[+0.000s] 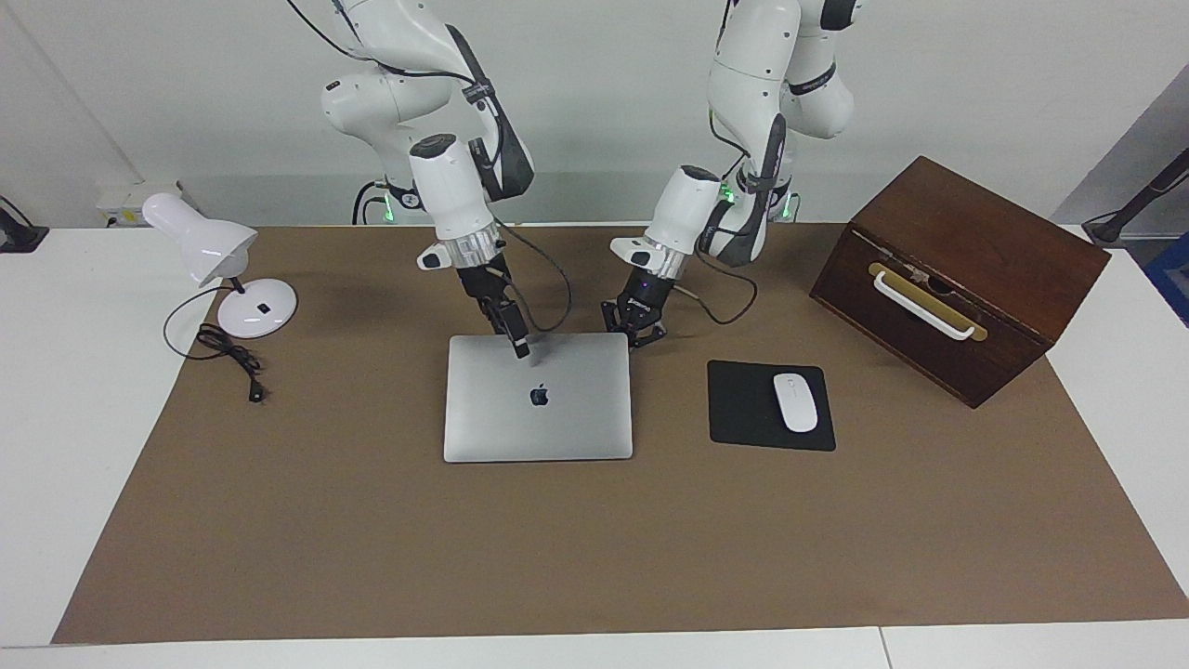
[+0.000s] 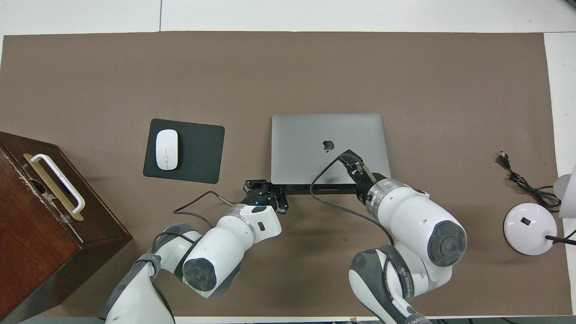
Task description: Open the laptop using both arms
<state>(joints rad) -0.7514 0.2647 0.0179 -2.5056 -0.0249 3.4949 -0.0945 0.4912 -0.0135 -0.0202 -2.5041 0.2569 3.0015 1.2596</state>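
The silver-grey laptop lies partly open on the brown mat, apple logo up; it also shows in the overhead view. My right gripper points steeply down, its open tips at the lid a little in from the edge nearest the robots, close to the logo. My left gripper is low beside the laptop's corner nearest the robots, toward the left arm's end of the table. Its fingers look spread and hold nothing.
A black mouse pad with a white mouse lies beside the laptop toward the left arm's end. A dark wooden box with a white handle stands past it. A white desk lamp and its cord sit at the right arm's end.
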